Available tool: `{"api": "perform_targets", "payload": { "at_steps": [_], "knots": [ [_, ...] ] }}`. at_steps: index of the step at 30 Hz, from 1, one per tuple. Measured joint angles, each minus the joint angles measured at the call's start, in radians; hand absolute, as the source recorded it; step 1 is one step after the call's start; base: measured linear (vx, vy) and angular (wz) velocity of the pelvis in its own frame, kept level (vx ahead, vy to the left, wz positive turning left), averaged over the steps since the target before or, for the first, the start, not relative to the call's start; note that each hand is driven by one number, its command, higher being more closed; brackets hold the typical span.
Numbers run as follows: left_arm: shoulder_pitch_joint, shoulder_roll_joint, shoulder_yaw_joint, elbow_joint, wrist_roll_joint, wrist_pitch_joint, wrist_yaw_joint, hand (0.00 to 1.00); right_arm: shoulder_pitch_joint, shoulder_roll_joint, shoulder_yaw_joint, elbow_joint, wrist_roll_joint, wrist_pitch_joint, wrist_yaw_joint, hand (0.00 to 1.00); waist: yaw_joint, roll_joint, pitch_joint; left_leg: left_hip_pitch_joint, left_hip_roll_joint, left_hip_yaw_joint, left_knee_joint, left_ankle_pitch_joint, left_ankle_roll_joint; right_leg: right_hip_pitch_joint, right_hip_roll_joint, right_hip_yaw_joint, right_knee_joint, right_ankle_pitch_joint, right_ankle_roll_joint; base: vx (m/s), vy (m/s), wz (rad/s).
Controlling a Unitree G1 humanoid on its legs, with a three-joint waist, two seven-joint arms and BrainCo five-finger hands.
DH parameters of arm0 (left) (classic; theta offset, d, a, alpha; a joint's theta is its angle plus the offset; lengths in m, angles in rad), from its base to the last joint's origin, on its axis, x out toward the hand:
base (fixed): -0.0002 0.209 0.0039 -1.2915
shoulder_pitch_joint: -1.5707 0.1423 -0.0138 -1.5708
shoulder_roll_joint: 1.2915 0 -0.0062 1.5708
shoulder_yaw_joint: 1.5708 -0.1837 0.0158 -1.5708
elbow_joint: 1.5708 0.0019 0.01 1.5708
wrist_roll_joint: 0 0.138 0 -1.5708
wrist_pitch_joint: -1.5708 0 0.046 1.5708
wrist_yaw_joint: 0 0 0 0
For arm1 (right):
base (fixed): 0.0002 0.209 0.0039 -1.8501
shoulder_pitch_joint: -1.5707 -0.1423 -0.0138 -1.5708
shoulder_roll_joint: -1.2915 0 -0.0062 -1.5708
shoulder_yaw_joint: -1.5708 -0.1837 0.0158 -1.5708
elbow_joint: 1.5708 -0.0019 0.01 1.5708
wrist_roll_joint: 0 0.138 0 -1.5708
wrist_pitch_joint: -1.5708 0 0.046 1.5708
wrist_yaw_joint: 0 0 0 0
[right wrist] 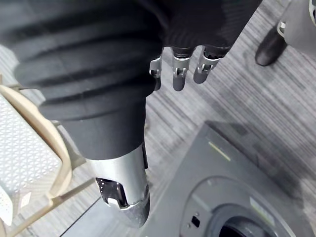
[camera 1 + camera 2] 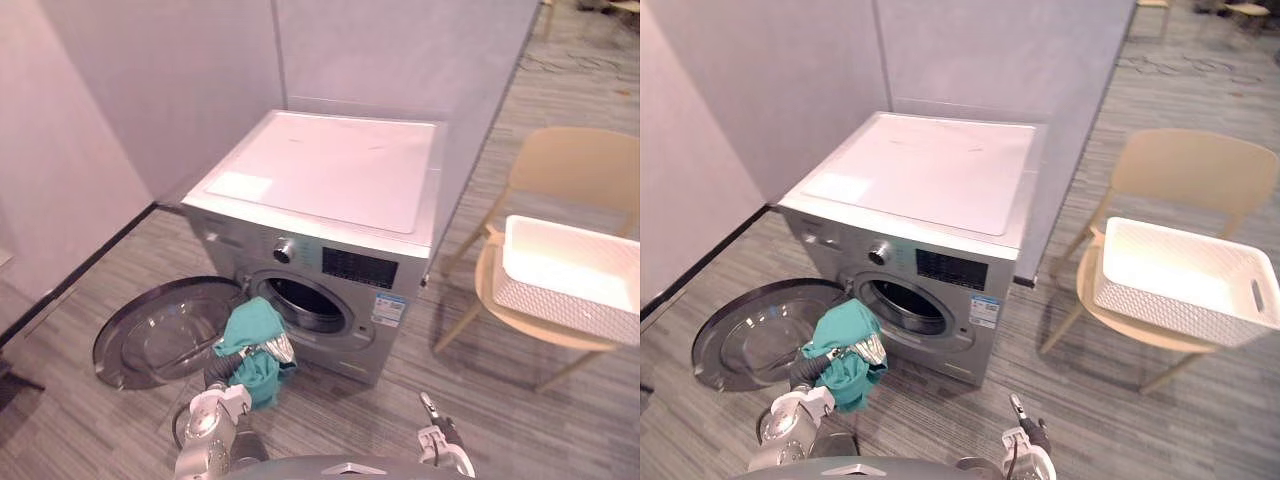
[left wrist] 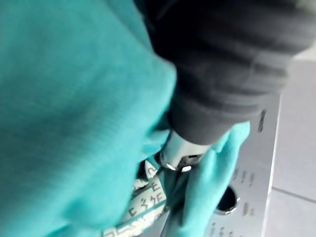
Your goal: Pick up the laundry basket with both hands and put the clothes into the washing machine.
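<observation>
- Loading step: my left robot hand (image 2: 274,350) clutched the teal garment (image 2: 248,325) at the washing machine's (image 2: 330,190) open drum (image 2: 305,303); next, I judged, push it inside;
- My right robot hand (image 1: 179,74) hung slack, empty; the white laundry basket (image 2: 560,300) sat on the chair (image 2: 575,165).

The washer's drum mouth (image 2: 305,305) stands unblocked; its door (image 2: 160,338) lies swung wide to the left, and a teal cloth (image 2: 250,330) hangs just before the mouth.

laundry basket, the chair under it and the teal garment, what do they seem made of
Laundry basket: probably white plastic, matte, with stiff walls in a fine perforated pattern and a moulded handle slot.
Chair: smooth beige shell and legs, either moulded plastic or painted wood; the look leaves it open.
Teal garment: soft, knit-looking fabric that folds and bunches in the left robot hand.
</observation>
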State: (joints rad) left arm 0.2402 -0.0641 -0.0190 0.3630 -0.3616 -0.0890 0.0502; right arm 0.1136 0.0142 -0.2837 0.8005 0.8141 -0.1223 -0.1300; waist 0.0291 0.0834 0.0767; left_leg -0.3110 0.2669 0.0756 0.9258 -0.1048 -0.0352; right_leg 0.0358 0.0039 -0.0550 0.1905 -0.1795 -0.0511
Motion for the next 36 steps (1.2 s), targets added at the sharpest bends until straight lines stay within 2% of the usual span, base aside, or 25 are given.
{"api": "perform_targets", "payload": {
  "at_steps": [1, 2, 3, 4, 5, 6, 7, 8, 9, 11, 13, 16, 19, 24, 27, 28, 29, 31, 34, 36],
  "knots": [
    [0.016, 0.0, -0.001, -0.001, 0.0, 0.003, -0.002, 1.0, -0.009, 0.001, 0.037, -0.001, -0.023, 0.001, 0.004, 0.0, 0.004, -0.001, 0.0, 0.007, -0.027, -0.03, -0.159, -0.024, -0.012, -0.003, 0.002, 0.052, -0.001, -0.002, 0.009, 0.19, 0.077, -1.1],
    [0.023, 0.001, -0.001, -0.002, 0.0, 0.004, -0.002, 1.0, -0.012, 0.0, 0.052, -0.002, -0.039, 0.001, 0.013, 0.0, 0.005, -0.003, 0.001, 0.018, -0.044, -0.052, -0.249, -0.031, -0.021, -0.003, 0.002, 0.082, 0.0, -0.002, 0.02, 0.27, 0.125, -1.44],
    [0.034, 0.001, -0.001, -0.006, 0.0, 0.006, -0.003, 1.0, -0.018, 0.0, 0.068, 0.001, -0.058, 0.001, 0.021, 0.0, 0.015, -0.002, 0.001, 0.046, -0.08, -0.123, -0.416, -0.032, -0.027, -0.007, 0.001, 0.136, 0.007, -0.006, 0.04, 0.3, 0.177, -1.42],
    [0.032, 0.002, -0.001, -0.002, 0.0, 0.006, -0.004, 1.0, -0.022, -0.001, 0.064, 0.016, -0.078, 0.005, 0.021, 0.0, 0.022, 0.003, -0.002, 0.081, -0.105, -0.187, -0.536, -0.012, -0.049, -0.003, 0.002, 0.175, 0.013, -0.019, 0.061, 0.31, 0.208, -1.38],
    [0.032, 0.002, -0.001, 0.002, 0.0, 0.006, -0.006, 1.0, -0.021, -0.008, 0.064, 0.026, -0.08, 0.01, 0.021, 0.0, 0.022, 0.01, -0.007, 0.094, -0.108, -0.191, -0.572, 0.006, -0.06, 0.003, 0.003, 0.192, 0.015, -0.028, 0.075, 0.34, 0.283, -1.08],
    [0.032, 0.002, -0.008, 0.006, 0.0, 0.007, -0.011, 1.0, -0.02, -0.032, 0.064, 0.039, -0.103, 0.018, 0.02, 0.0, 0.013, 0.037, -0.019, 0.117, -0.107, -0.176, -0.626, 0.068, -0.071, 0.023, 0.012, 0.214, 0.019, -0.044, 0.101, 0.38, 0.34, -0.55],
    [0.016, 0.017, -0.012, 0.012, 0.0, 0.009, -0.012, 1.0, -0.018, -0.033, 0.06, 0.045, -0.116, 0.019, 0.019, 0.0, -0.007, 0.034, -0.029, 0.142, -0.114, -0.159, -0.636, 0.019, -0.109, 0.038, -0.008, 0.21, 0.024, -0.061, 0.126, 0.43, 0.397, -0.3],
    [-0.003, 0.039, -0.023, 0.01, 0.001, 0.01, -0.012, 1.0, -0.008, -0.021, 0.042, 0.041, -0.116, 0.02, 0.021, 0.0, -0.011, -0.011, -0.031, 0.148, -0.157, -0.14, -0.641, 0.03, -0.092, 0.032, -0.058, 0.189, 0.044, -0.068, 0.142, 0.36, 0.349, 0.0],
    [-0.018, 0.063, -0.028, 0.005, 0.002, 0.008, -0.014, 1.0, 0.003, -0.004, 0.024, 0.044, -0.116, 0.02, 0.022, 0.0, -0.012, -0.029, -0.028, 0.156, -0.182, -0.128, -0.652, 0.028, -0.087, 0.035, -0.086, 0.17, 0.04, -0.072, 0.15, 0.23, 0.233, 0.01],
    [-0.032, 0.1, -0.034, 0.005, 0.004, 0.008, -0.02, 1.0, 0.012, 0.026, 0.003, 0.044, -0.115, 0.02, 0.037, 0.0, -0.012, -0.065, -0.031, 0.162, -0.222, -0.114, -0.649, 0.014, -0.065, 0.053, -0.126, 0.15, 0.012, -0.07, 0.162, 0.17, 0.155, -0.01],
    [-0.021, 0.102, -0.041, 0.005, 0.01, 0.008, -0.02, 1.0, 0.017, 0.024, -0.016, 0.051, -0.115, 0.02, 0.057, 0.0, -0.001, -0.07, -0.026, 0.184, -0.241, -0.1, -0.648, 0.004, -0.048, 0.078, -0.148, 0.148, -0.003, -0.062, 0.175, 0.11, 0.12, -0.02],
    [-0.007, 0.1, -0.047, 0.007, 0.01, 0.008, -0.021, 1.0, 0.021, 0.016, -0.025, 0.057, -0.115, 0.019, 0.062, 0.0, 0.008, -0.058, -0.019, 0.178, -0.244, -0.103, -0.651, 0.002, -0.044, 0.074, -0.158, 0.12, -0.008, -0.063, 0.177, -0.01, 0.029, 0.08],
    [-0.004, 0.092, -0.055, 0.032, 0.009, 0.005, -0.028, 1.0, 0.023, 0.005, -0.035, 0.073, -0.115, 0.02, 0.064, 0.0, 0.012, -0.054, -0.018, 0.138, -0.229, -0.104, -0.652, 0.004, -0.044, 0.047, -0.151, 0.095, -0.023, -0.067, 0.182, -0.08, -0.015, 0.06],
    [0.027, 0.071, -0.068, 0.053, 0.009, 0.007, -0.041, 1.0, 0.064, -0.012, -0.034, 0.073, -0.115, 0.021, 0.067, 0.0, 0.012, -0.068, -0.003, 0.085, -0.212, -0.106, -0.614, -0.006, -0.04, 0.004, -0.134, 0.079, 0.014, -0.074, 0.183, -0.09, 0.001, 0.05],
    [0.015, 0.059, -0.046, 0.014, -0.009, 0.007, -0.04, 1.0, 0.068, -0.016, -0.031, 0.057, -0.115, 0.021, 0.068, 0.0, 0.012, -0.061, 0.048, -0.005, -0.195, -0.127, -0.467, -0.056, -0.041, -0.067, -0.114, 0.059, 0.151, -0.132, 0.184, -0.11, 0.031, 0.17],
    [0.013, 0.059, -0.039, -0.008, -0.01, 0.006, -0.04, 1.0, 0.071, -0.014, -0.027, 0.044, -0.114, 0.022, 0.068, 0.0, 0.008, -0.077, 0.064, -0.056, -0.193, -0.141, -0.406, -0.076, -0.041, -0.115, -0.109, 0.048, 0.225, -0.162, 0.184, -0.13, 0.028, 0.21],
    [0.007, 0.06, -0.033, -0.019, -0.01, 0.007, -0.038, 1.0, 0.069, -0.013, -0.02, 0.036, -0.114, 0.021, 0.068, 0.0, 0.009, -0.077, 0.075, -0.075, -0.191, -0.148, -0.377, -0.085, -0.041, -0.134, -0.105, 0.043, 0.259, -0.175, 0.184, -0.12, 0.025, 0.18],
    [-0.022, 0.065, -0.022, -0.04, -0.01, 0.007, -0.035, 1.0, 0.053, -0.012, 0.006, 0.022, -0.111, 0.021, 0.068, 0.0, 0.01, -0.105, 0.119, -0.143, -0.187, -0.164, -0.283, -0.115, -0.042, -0.206, -0.098, 0.039, 0.375, -0.222, 0.181, -0.16, 0.03, 0.08],
    [-0.078, 0.068, -0.023, -0.044, -0.01, 0.009, -0.025, 1.0, 0.027, 0.0, 0.008, -0.043, -0.063, 0.018, 0.064, 0.0, 0.001, -0.11, 0.148, -0.261, -0.184, -0.176, -0.159, -0.158, -0.036, -0.327, -0.09, 0.044, 0.519, -0.275, 0.181, -0.2, 0.053, -0.05],
    [-0.113, 0.069, -0.024, -0.086, -0.01, 0.009, 0.003, 1.0, 0.01, 0.015, 0.037, -0.101, -0.022, 0.016, 0.063, 0.0, 0.006, -0.121, 0.173, -0.32, -0.171, -0.16, -0.1, -0.178, -0.039, -0.405, -0.084, 0.071, 0.6, -0.299, 0.176, -0.18, 0.047, -0.27]
  ]
}}
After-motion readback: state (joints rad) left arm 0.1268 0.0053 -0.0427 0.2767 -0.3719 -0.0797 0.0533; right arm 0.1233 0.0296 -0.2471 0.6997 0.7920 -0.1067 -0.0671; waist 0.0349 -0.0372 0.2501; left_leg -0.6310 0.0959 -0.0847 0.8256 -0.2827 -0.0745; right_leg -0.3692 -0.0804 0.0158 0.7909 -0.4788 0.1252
